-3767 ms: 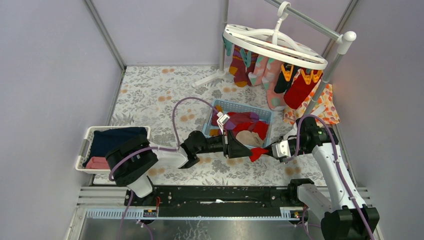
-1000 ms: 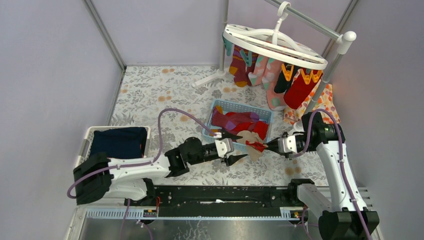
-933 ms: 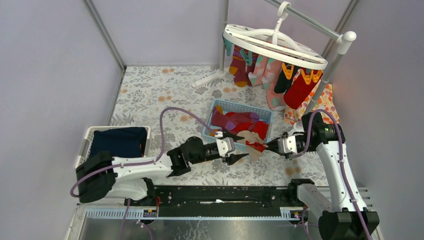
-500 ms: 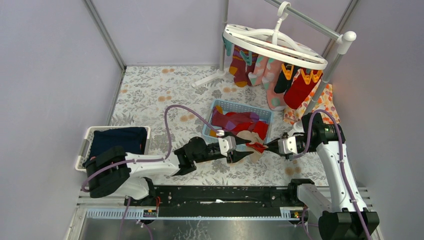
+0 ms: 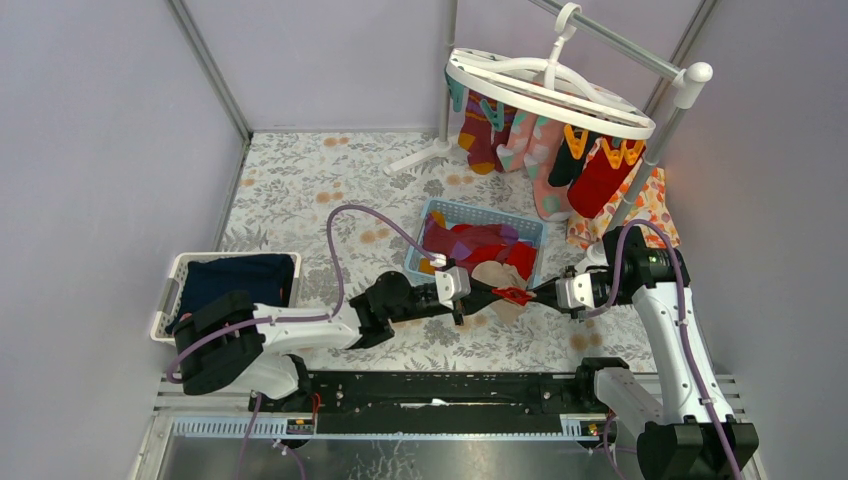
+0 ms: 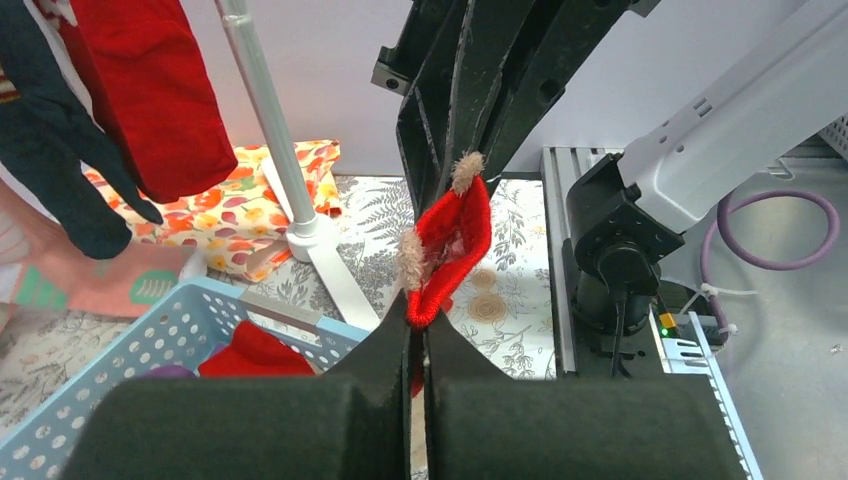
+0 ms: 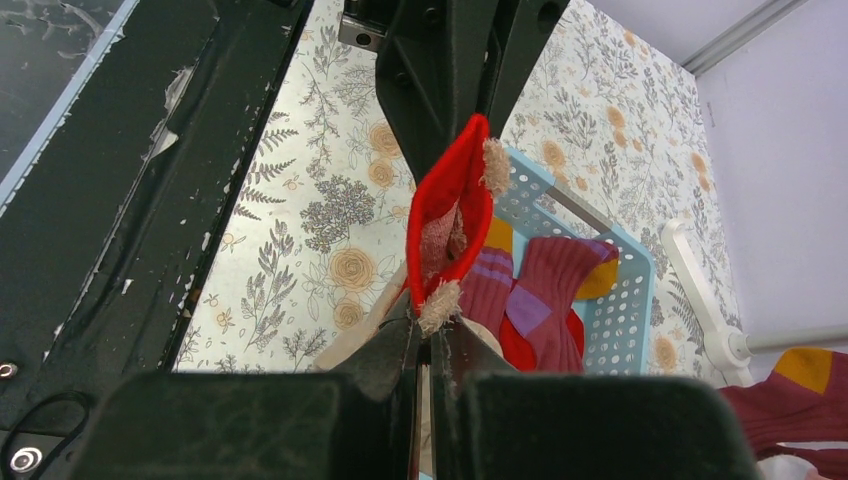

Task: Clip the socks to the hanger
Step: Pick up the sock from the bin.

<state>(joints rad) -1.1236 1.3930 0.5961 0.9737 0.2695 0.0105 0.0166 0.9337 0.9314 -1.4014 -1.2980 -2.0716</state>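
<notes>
Both claws are on the same sock right now. The small red sock [image 5: 514,294] hangs in the air between the two arms, just past the near edge of the blue basket [image 5: 470,209], above the floral tabletop [image 5: 300,190].

The left gripper [image 5: 493,294] has its fingers pinched nearly together on one end of the sock's open cuff – the left wrist view shows the red edge squeezed right at the tips. The right gripper [image 5: 536,293] is clamped tight on the opposite end, so the opening sits stretched between them like a little mouth, fuzzy beige lining showing at both pinch points.

The rest of the socks [image 5: 480,242] are piled in the blue basket – reds, maroon with purple stripes, a beige one on top.

The hanger [image 5: 610,120] is well away at the back right, hooked on the rack stand [image 5: 690,85], with several socks already clipped under it. An orange floral cloth [image 5: 650,215] lies below it, and a white basket [image 5: 170,290] with navy cloth sits at the left.
</notes>
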